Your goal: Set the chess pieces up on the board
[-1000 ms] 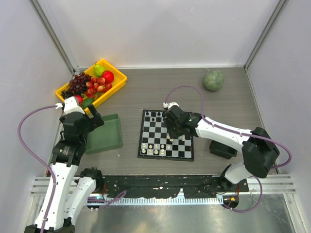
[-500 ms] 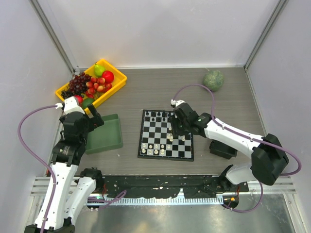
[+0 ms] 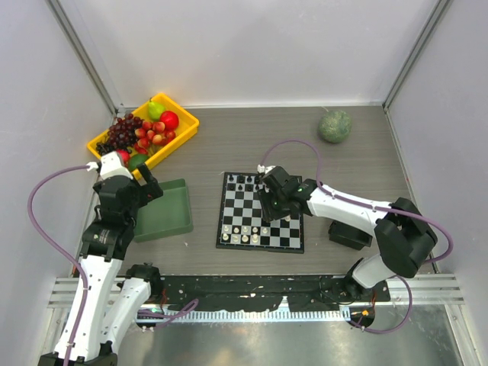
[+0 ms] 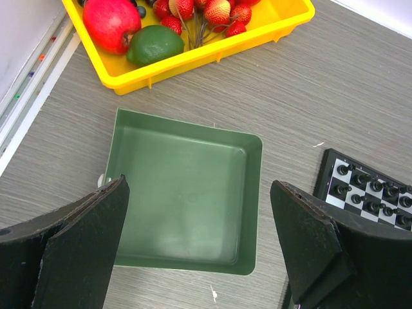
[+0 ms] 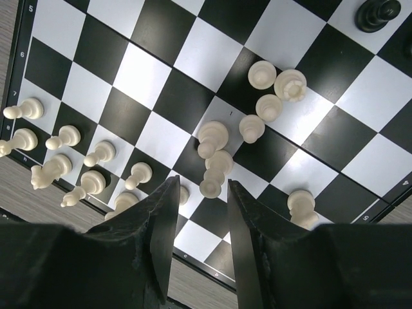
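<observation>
The board [image 3: 239, 207] lies mid-table. Black chess pieces [image 3: 242, 181] stand along its far edge and cream-white ones [image 3: 242, 233] along its near edge. My right gripper [image 3: 268, 204] hangs low over the board's right half, open. In the right wrist view its tips [image 5: 201, 190] flank a cream piece [image 5: 212, 187] at the near end of a loose cream cluster [image 5: 257, 109]; the jaws stand clear of it. More cream pieces [image 5: 64, 138] line the board's edge. My left gripper [image 4: 198, 187] is open and empty above the green tray [image 4: 254, 193].
A yellow tray [image 3: 187, 122] of fruit sits at the back left, and the green tray [image 3: 164, 213] lies left of the board. A round green fruit [image 3: 335, 126] is at the back right. A black block [image 3: 351, 235] lies right of the board.
My right gripper swung a little to the right over the board, then came back left and lower over the cream cluster. The left arm has not moved.
</observation>
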Controlling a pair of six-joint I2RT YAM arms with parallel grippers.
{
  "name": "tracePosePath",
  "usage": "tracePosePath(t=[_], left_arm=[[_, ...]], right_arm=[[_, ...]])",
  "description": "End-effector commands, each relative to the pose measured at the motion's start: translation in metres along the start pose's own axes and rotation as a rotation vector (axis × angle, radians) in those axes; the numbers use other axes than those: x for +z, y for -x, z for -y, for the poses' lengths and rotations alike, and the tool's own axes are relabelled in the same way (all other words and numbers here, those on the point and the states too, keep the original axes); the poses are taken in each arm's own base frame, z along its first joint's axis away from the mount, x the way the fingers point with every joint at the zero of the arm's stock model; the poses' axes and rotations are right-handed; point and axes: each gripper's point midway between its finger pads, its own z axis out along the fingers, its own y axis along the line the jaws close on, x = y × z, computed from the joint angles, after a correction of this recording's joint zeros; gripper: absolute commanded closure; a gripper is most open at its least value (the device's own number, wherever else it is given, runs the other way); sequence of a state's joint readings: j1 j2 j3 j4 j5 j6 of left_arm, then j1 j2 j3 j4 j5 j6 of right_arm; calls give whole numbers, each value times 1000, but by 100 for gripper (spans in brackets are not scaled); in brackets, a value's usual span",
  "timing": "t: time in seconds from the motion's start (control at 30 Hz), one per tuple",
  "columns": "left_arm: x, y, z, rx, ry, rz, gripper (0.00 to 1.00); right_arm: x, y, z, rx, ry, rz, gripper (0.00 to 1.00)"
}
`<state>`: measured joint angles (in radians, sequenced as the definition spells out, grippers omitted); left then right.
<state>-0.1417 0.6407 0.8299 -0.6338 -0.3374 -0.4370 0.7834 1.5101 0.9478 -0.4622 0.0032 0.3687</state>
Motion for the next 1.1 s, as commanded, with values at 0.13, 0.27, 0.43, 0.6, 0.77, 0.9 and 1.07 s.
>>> tracePosePath(t=[0.13, 0.27, 0.43, 0.6, 0.77, 0.9, 1.07], left_arm=[[1, 9, 2, -7, -3, 28, 1], [1, 9, 1, -7, 3, 30, 1], [2, 9, 1, -3, 5, 28, 1], [2, 7, 0, -1, 8, 22, 1], [3, 7, 2, -5, -2, 22, 1], [2, 6, 4, -12, -13, 20, 1], [1, 8, 5, -18, -20, 30, 1]], right_arm=[[2, 24, -2, -18, -22, 70, 63], [0, 28, -2, -27, -29, 79, 72], [-7, 27, 1, -36, -41, 80, 81], [-24, 15, 13, -44, -80, 84, 82], [-43, 5, 18, -33, -82, 97, 82], [-61, 6, 20, -20, -93, 159, 82], [-76, 4, 12, -53, -116, 205, 82]])
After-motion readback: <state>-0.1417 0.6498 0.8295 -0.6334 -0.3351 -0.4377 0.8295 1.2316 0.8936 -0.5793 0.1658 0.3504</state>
